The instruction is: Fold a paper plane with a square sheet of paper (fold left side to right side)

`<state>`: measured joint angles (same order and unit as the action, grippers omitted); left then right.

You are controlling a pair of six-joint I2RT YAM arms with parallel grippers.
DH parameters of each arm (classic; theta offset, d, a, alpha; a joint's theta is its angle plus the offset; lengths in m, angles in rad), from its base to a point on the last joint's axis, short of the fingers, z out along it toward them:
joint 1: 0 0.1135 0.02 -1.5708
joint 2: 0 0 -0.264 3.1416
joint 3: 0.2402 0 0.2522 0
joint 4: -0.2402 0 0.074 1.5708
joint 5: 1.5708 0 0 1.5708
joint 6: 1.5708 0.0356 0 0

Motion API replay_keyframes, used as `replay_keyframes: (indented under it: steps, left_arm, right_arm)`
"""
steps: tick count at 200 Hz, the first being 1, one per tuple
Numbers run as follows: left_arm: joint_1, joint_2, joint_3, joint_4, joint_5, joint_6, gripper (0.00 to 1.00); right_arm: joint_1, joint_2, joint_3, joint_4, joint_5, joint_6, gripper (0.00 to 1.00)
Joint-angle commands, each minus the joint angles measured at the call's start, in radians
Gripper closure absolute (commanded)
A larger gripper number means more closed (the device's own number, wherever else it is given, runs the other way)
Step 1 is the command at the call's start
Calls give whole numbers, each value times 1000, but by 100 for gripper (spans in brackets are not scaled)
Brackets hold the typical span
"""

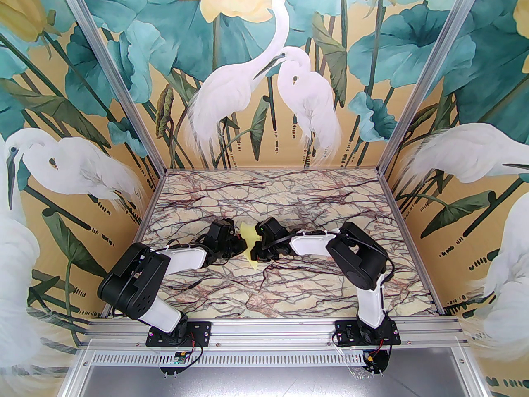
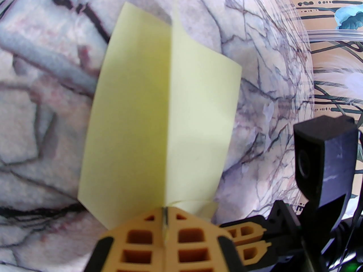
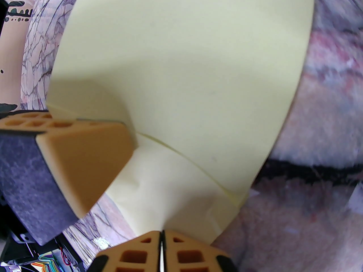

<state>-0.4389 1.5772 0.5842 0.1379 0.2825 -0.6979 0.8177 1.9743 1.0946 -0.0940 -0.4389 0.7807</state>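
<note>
1 paper sheet, pale yellow, creased along middle, at bench centre. 2 arms, both stretched low toward bench centre, wrists facing each other. Left end effector pressed together, pinching sheet at crease end. Right end effector pressed together, pinching sheet edge from opposite side.

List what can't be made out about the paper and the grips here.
- Top external: most of the paper is hidden between the left gripper and the right gripper; the fold shape is too small to read.
- Left wrist: the paper's near end is behind the left gripper, which is shut on it.
- Right wrist: the paper's far edge is cut off by the top of the frame; its near end is behind the right gripper.
</note>
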Motion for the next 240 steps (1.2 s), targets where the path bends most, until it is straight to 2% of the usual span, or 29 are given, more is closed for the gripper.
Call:
replay_keyframes:
  steps: [1,27,59,115,175,194,205,232,240]
  left_arm:
    - [-6,26,23,-39,-15,46,96]
    - [-6,33,38,-64,-15,71,96]
    - [-6,35,49,-79,-14,80,96]
    - [-7,32,62,-98,-16,81,95]
    - [-8,40,60,-89,-8,75,95]
    - [-8,43,61,-87,-9,72,95]
    - [-8,46,61,-89,-9,72,95]
    - [-8,46,60,-89,-9,72,95]
    - [-8,48,61,-89,-9,71,95]
  right_arm:
    - [-17,-60,-7,-35,51,-24,86]
    - [-70,-117,-35,-22,60,-17,84]
    - [-128,-98,-45,20,20,6,86]
    - [-130,0,-4,61,-41,30,86]
    - [-130,19,-7,96,-74,48,85]
    - [-128,21,-9,106,-77,52,88]
    - [-129,11,-20,119,-77,55,94]
    - [-127,-32,-45,131,-49,57,94]
    - [-127,-46,-58,143,-47,59,97]
